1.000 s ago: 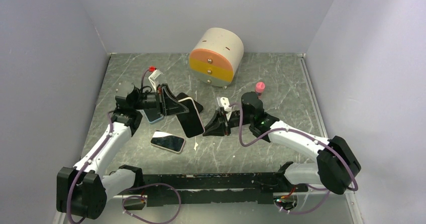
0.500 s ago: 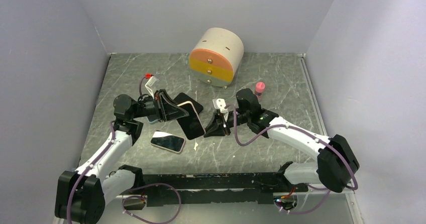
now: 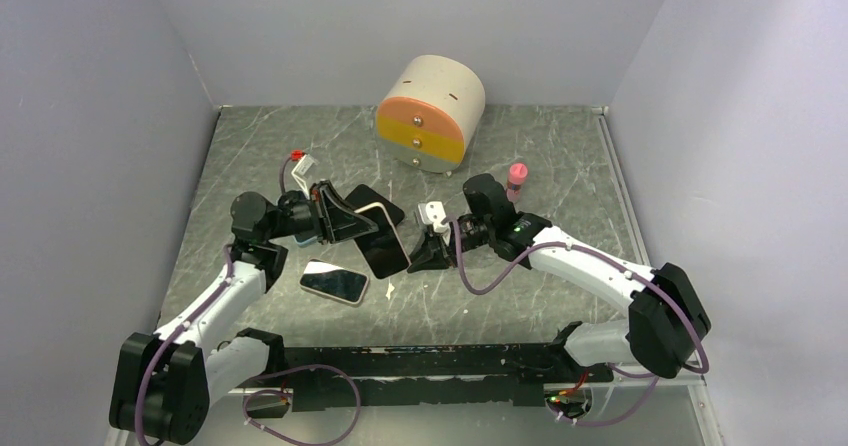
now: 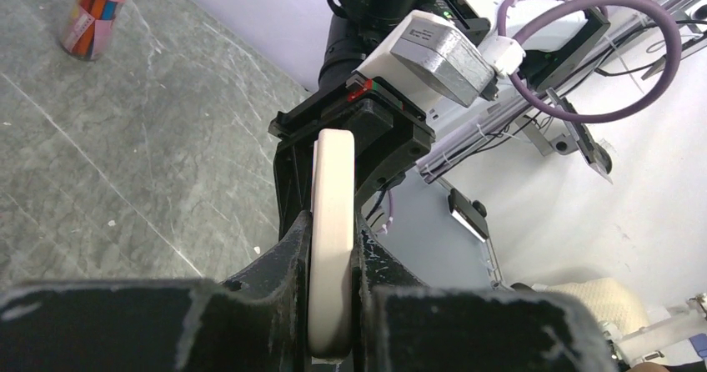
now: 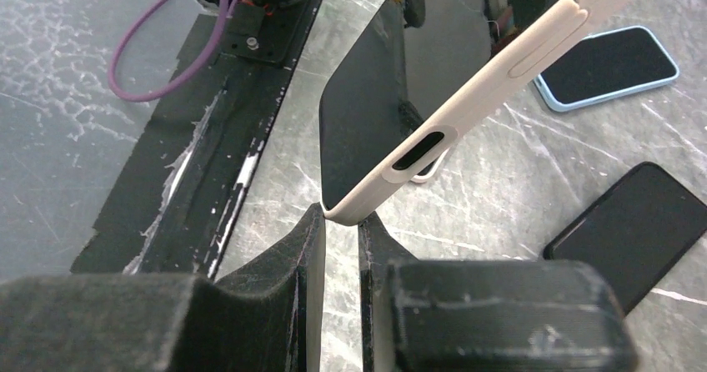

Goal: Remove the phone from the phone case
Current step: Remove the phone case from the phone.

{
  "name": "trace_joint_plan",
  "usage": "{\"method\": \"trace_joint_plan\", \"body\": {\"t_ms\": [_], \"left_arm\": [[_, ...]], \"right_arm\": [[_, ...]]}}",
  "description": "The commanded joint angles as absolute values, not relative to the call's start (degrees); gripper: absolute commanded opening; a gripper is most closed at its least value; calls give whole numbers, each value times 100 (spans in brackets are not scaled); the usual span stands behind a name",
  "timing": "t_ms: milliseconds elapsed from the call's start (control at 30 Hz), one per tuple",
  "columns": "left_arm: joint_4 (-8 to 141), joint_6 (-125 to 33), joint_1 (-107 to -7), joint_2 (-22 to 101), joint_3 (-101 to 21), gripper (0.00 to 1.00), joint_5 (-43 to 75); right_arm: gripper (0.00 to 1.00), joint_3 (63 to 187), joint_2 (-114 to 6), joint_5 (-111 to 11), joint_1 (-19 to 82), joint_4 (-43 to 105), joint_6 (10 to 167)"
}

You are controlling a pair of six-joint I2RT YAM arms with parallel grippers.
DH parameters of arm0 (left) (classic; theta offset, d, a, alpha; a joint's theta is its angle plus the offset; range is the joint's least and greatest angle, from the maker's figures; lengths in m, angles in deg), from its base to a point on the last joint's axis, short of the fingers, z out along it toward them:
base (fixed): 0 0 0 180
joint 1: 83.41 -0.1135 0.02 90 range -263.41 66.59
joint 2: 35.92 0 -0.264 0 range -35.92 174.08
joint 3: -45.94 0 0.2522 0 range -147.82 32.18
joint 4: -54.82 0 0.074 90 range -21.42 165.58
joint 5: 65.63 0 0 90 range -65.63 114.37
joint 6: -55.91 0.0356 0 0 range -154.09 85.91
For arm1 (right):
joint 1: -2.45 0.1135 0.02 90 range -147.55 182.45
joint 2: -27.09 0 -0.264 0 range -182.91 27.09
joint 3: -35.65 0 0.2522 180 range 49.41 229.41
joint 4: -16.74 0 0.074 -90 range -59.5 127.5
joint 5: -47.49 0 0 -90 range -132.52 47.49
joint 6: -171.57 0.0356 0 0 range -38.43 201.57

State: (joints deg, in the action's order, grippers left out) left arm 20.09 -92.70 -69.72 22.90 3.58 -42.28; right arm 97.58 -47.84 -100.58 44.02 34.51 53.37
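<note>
The phone in its cream case is held off the table at mid-table, tilted, black screen facing up. My left gripper is shut on its far-left edge; in the left wrist view the cream case edge stands clamped between the black fingers of my left gripper. My right gripper is at the phone's right near corner. In the right wrist view the cased phone slants down, and its corner sits pinched between the tips of my right gripper, whose jaws are nearly closed.
A phone in a blue case lies under the left gripper. A bare black phone lies behind, and a third phone lies near the front. A drum-shaped drawer unit stands at the back. A pink-capped bottle stands at the right.
The right gripper is still at the cased phone's corner. The left arm has shifted slightly, still holding the cased phone.
</note>
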Motion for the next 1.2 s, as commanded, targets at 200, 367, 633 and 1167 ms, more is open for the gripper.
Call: {"method": "trace_joint_plan", "body": {"t_ms": [200,367,633,1167], "left_arm": [[2009,-10250,-6575,2321,101,2,-4673],[1878,-10269,-6575,2427,12,3,-4796],[6725,-6715,-6574,1837,-1282,3,-4229],[7794,-5674,-6574,1558,-1808,3,-3693]], "right_arm": [[0,10235,-4894,-8775,4392,2798,4100],[0,10322,-4989,-8840,4388,2828,4146],[27,9813,-4711,-9407,4392,2361,5242],[65,9379,-4350,-9836,4412,1961,6176]]}}
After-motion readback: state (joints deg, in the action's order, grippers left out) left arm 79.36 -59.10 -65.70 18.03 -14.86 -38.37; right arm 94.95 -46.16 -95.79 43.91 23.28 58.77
